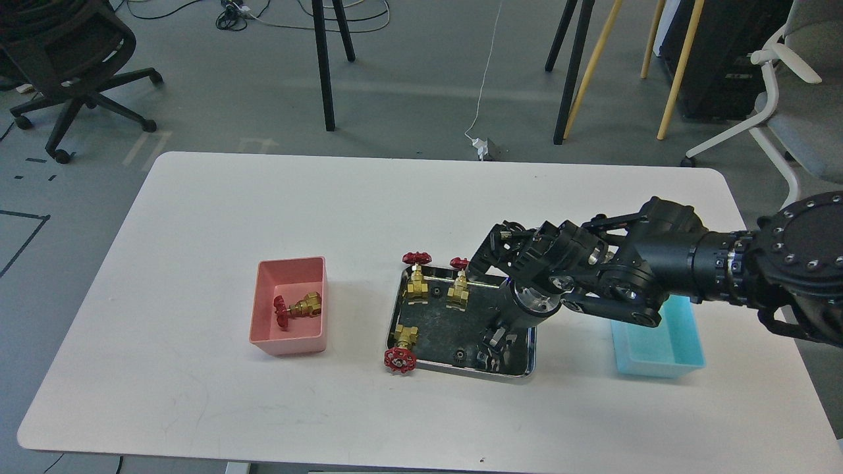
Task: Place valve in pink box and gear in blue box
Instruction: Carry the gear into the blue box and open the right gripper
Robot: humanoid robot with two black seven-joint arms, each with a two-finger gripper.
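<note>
Our right gripper (495, 347) is down in the steel tray (398, 309) at its 4 o'clock corner (can't tell the finger gap, too dark). One valve (299, 307) lies in the pink box (290, 271).

Brass valve (299, 308) with red handwheel lying on its side inside pink box (290, 344) at nine o'clock, light cyan blue box (658, 363) at three o'clock, tiny black gear (457, 355) in the steel tray between them

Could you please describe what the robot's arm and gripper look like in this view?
Only the right arm shows: matte black, built of thick round segments, with a ring of small bolts near the frame edge and a shiny silver disc at the wrist. Its black gripper is too dark to resolve.
</note>
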